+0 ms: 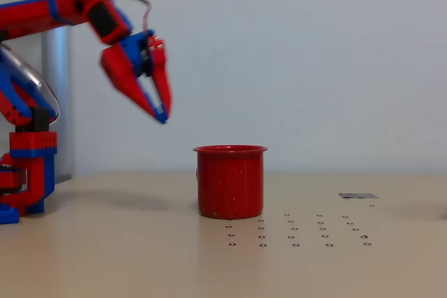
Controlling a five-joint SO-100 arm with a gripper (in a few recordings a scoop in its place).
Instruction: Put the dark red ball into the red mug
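One speckled red mug (230,181), cylindrical with flared rim, stands on the table (105,256); gripper (159,113) above-left, fingers nearly closed, empty.

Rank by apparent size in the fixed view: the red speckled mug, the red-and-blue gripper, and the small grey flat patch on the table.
1. Red speckled cylindrical mug
2. Red-and-blue two-finger gripper, slightly smaller; it is blurred and its distance from the camera is unclear, so these two are close.
3. Small grey flat patch on the beige table, clearly smallest.
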